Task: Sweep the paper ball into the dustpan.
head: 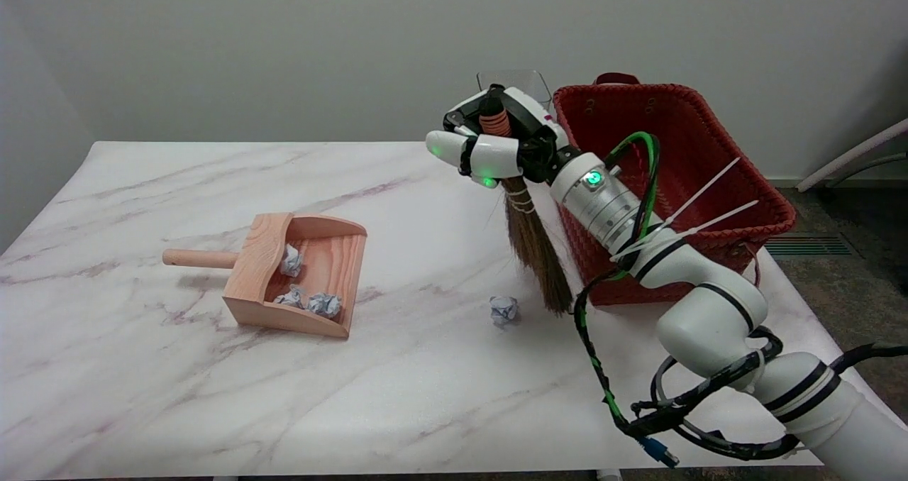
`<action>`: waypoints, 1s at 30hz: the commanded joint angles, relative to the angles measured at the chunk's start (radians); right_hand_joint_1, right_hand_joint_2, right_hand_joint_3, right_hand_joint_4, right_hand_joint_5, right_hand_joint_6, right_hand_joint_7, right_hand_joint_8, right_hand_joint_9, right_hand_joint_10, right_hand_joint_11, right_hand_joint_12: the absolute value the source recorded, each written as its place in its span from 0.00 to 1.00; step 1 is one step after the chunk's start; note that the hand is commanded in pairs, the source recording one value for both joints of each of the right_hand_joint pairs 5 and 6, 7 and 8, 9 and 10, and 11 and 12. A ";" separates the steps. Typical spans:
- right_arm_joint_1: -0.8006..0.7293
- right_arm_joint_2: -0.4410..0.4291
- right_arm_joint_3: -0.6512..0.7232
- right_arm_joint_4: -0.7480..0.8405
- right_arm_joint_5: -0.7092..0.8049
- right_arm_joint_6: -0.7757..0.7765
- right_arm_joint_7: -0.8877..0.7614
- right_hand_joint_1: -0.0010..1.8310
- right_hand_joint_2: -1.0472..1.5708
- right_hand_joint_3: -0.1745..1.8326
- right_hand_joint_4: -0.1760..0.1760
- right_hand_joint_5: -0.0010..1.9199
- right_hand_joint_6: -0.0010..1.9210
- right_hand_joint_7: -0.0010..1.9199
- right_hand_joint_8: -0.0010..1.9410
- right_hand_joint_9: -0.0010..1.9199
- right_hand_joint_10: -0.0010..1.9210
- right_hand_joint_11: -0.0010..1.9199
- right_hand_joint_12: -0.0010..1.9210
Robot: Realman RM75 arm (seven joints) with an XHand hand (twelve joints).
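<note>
A crumpled paper ball [504, 311] lies on the marble table [397, 389], to the right of a wooden dustpan [312, 272]. The dustpan lies with its handle to the left and its open mouth facing right, and holds three paper balls [308, 293]. My right hand [496, 144] grips the handle of a small straw broom [535, 250] and holds it upright. The bristle tips hang just right of the loose ball, close to the table; whether they touch it I cannot tell.
A red woven basket [709, 204] stands at the table's right side, right behind the broom and my forearm. A clear container [514, 84] shows behind the hand. A bare stretch of marble lies between the loose ball and the dustpan.
</note>
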 commanded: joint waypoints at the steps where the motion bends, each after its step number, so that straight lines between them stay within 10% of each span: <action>1: 0.060 -0.199 -0.060 -0.154 -0.027 0.114 -0.094 0.64 1.00 0.27 0.50 1.00 1.00 1.00 0.99 1.00 1.00 0.96 0.96; 30: 0.534 -0.433 -0.241 -0.784 0.211 0.482 -0.296 0.63 1.00 0.26 0.50 1.00 1.00 1.00 0.99 1.00 1.00 0.97 0.97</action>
